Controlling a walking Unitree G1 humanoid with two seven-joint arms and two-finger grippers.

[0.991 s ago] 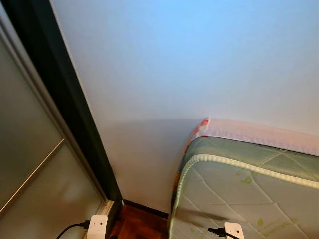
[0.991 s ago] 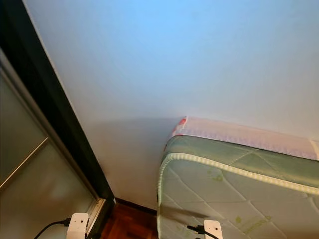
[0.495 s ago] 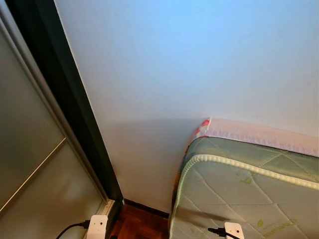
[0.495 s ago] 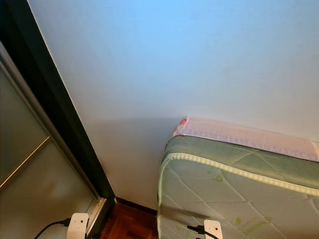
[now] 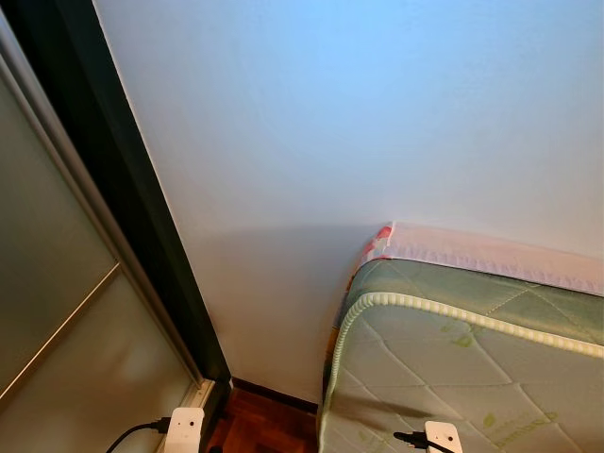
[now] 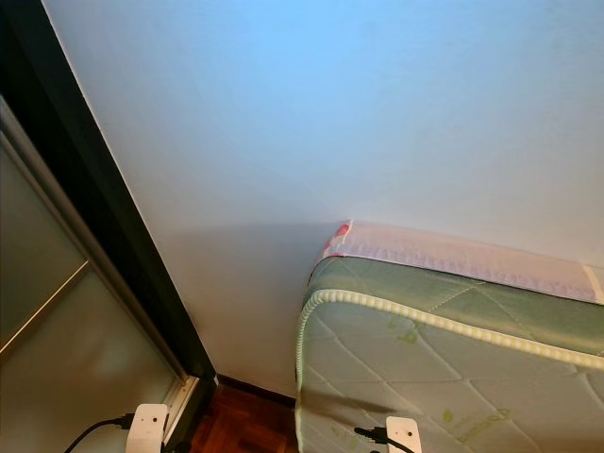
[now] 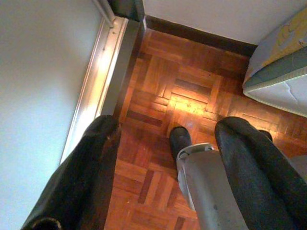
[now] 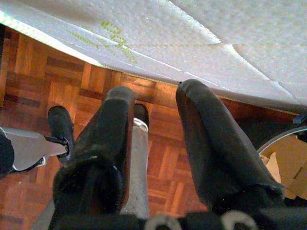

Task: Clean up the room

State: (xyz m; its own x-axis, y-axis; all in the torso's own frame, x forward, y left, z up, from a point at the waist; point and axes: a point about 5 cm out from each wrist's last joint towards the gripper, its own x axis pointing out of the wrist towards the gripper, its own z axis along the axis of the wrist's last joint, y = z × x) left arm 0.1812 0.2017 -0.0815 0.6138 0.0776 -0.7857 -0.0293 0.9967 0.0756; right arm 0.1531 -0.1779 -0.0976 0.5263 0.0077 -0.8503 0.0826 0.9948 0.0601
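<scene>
Mattress [image 5: 472,368] corner stands against the white wall [image 5: 359,123], beside the sliding wardrobe door [image 5: 57,283]. Left gripper [image 7: 163,158] and right gripper [image 8: 153,143] hang over parquet floor [image 7: 192,81], jaws wide, holding nothing, with no clutter seen to tidy.

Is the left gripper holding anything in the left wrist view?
No, the left gripper hangs open over the parquet floor, with nothing between its fingers.
</scene>
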